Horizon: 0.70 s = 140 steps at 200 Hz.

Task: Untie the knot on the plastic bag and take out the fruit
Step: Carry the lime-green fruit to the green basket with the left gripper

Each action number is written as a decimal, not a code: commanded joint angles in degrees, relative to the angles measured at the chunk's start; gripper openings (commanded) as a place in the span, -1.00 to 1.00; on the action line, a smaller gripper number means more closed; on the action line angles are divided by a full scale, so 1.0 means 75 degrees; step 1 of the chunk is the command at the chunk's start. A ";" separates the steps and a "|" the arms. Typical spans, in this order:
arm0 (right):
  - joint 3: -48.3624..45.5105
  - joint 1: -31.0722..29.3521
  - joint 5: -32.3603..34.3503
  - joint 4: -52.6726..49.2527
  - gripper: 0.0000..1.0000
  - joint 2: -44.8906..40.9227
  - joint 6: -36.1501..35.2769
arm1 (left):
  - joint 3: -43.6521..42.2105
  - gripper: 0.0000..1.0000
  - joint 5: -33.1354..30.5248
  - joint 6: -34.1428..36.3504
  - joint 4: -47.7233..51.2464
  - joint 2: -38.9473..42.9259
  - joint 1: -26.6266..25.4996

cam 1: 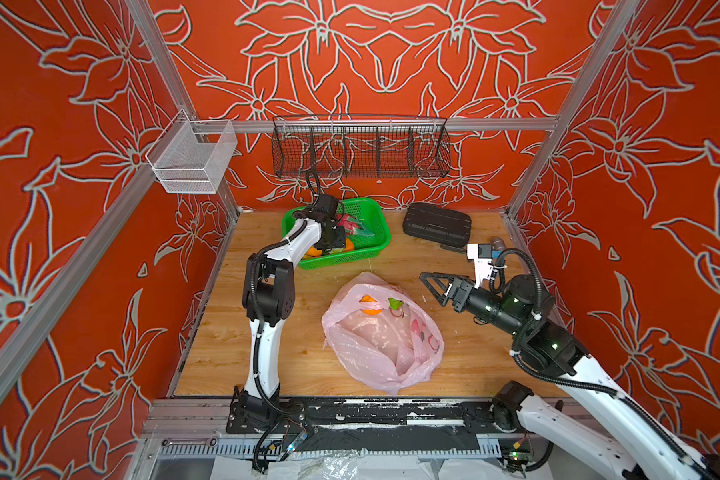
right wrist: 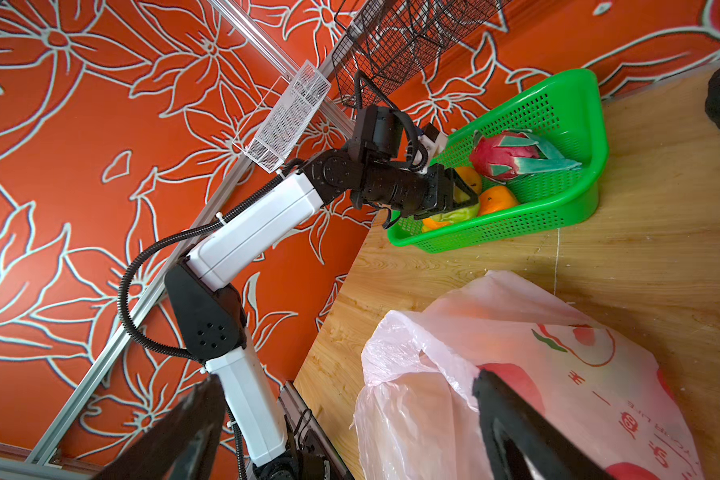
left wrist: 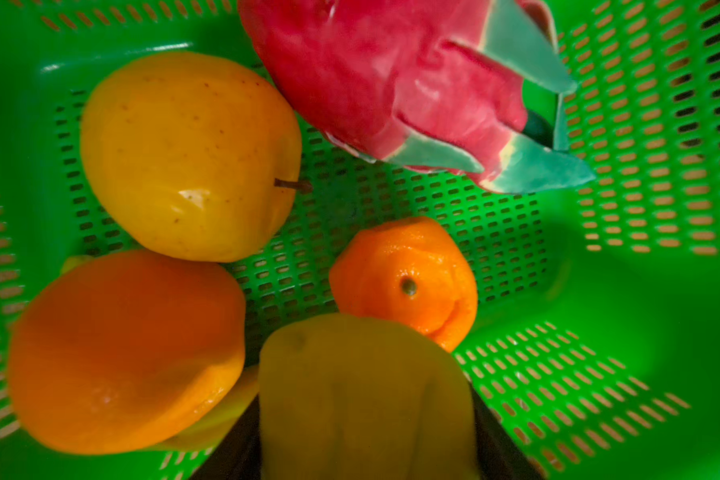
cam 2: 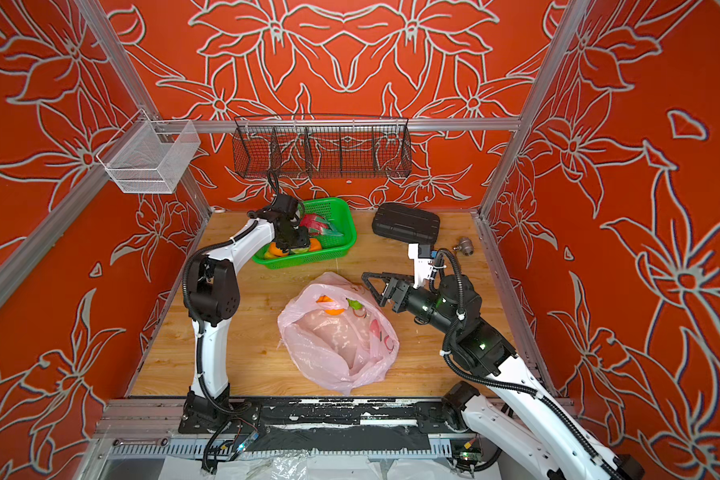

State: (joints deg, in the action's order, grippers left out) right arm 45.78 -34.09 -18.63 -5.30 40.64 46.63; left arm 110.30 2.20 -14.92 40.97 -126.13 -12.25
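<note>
walls [cam 1: 391, 62]: orange-red, pale flower outlines
frame [cam 1: 495, 124]: aluminium rails
counter [cam 1: 267, 353]: light wood grain
wire rack [cam 1: 360, 151]: black, on back rail, beyond left gripper [cam 1: 332, 248]
mesh basket [cam 1: 192, 160]: white, corner rail, above-left of left gripper

A green slotted plastic basket [cam 1: 341, 259], a translucent pink plastic bag [cam 1: 383, 345] and a black ribbed case [cam 1: 437, 224] are borne by a pale wooden tabletop [cam 1: 233, 353].

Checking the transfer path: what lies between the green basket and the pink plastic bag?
Only bare wooden tabletop, with one thin pale streak, lies between the green basket and the pink plastic bag; both top views show it.
</note>
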 commanded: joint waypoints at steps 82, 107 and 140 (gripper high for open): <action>-0.0054 0.0027 0.0082 -0.0116 0.89 -0.0149 -0.0030 | 0.0176 0.51 -0.0182 0.0036 0.0473 -0.0295 0.0053; -0.0067 0.0033 0.0082 -0.0133 0.89 -0.0182 -0.0019 | -0.0108 0.56 -0.0470 0.0066 0.0307 0.0082 0.0052; -0.0125 0.0030 0.0082 -0.0078 0.88 -0.0189 0.0051 | -0.0283 0.57 -0.0504 0.0124 0.0249 0.0489 0.0051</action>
State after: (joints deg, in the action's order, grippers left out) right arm 45.69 -34.09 -18.44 -5.93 39.83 46.70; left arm 108.73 -0.21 -14.81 42.04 -127.09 -12.19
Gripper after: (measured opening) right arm 0.943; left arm 0.782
